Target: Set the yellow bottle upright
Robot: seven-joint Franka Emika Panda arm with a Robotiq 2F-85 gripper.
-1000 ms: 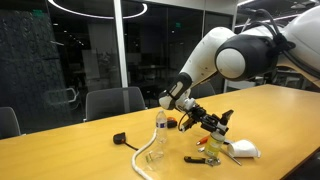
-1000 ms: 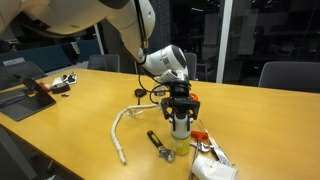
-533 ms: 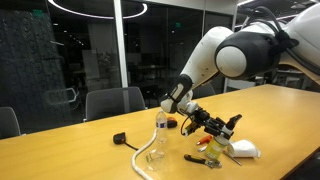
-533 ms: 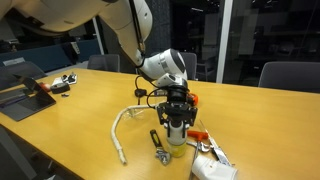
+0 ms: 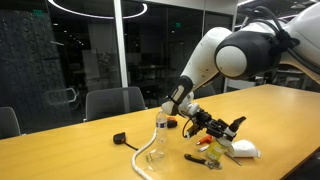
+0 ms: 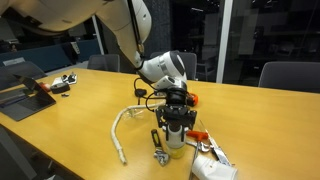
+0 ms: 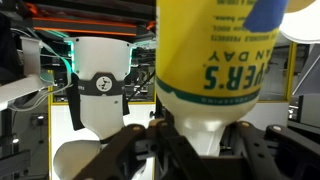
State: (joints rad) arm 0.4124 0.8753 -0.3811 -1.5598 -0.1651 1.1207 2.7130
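Note:
The yellow bottle [image 7: 210, 50] fills the wrist view, its label upside down and its pale neck between my fingers. My gripper [image 7: 200, 140] is shut on that neck. In an exterior view the gripper [image 6: 174, 108] points almost sideways over the table with the pale yellow-green bottle [image 6: 176, 140] below it, its base at or just above the tabletop. In an exterior view the gripper [image 5: 216, 126] hangs right of the clear bottle [image 5: 160, 128], which stands upright. The yellow bottle's cap is hidden in the gripper.
A white hose [image 6: 120, 132] curls on the table. An adjustable wrench, an orange item [image 6: 198, 135] and a white cup lie close around the bottle. A small black object [image 5: 120, 138] sits further back. A dark laptop [image 6: 25, 96] lies at the far end.
The gripper with the yellow bottle has shifted slightly. The clear bottle has not moved, but the wrench beside the yellow bottle has turned slightly.

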